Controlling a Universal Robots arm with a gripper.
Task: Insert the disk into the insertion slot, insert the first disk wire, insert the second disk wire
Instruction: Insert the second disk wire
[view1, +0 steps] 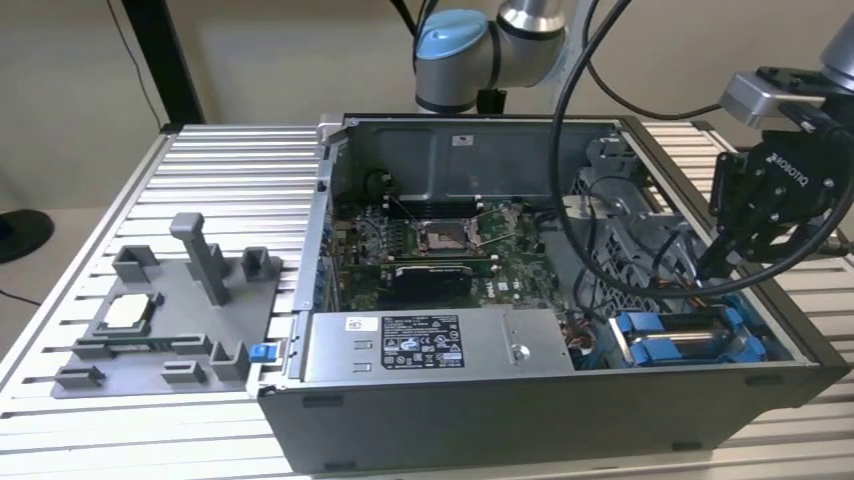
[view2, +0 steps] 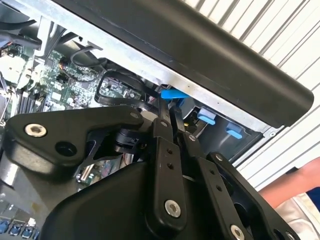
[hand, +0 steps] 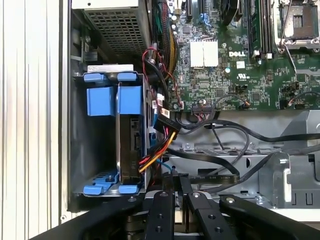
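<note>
We find the disk (hand: 131, 145) seated in the insertion slot (hand: 92, 150), so step one looks complete. A multicoloured wire (hand: 157, 150) reaches the disk's end. The hand (hand: 178, 182), fingers closed together, hovers just beside it. We cannot verify wire seating.

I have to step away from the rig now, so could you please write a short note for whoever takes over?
Gripper: inside the case beside the insertion slot; fingers nearly together, apparently pinching the black flat wire.
Disk: on edge in the slot, in its blue carrier.
Done: disk inserted; the coloured wire bundle reaches the disk's end and looks plugged in.
Left: the black flat wire, not yet at the disk.
</note>
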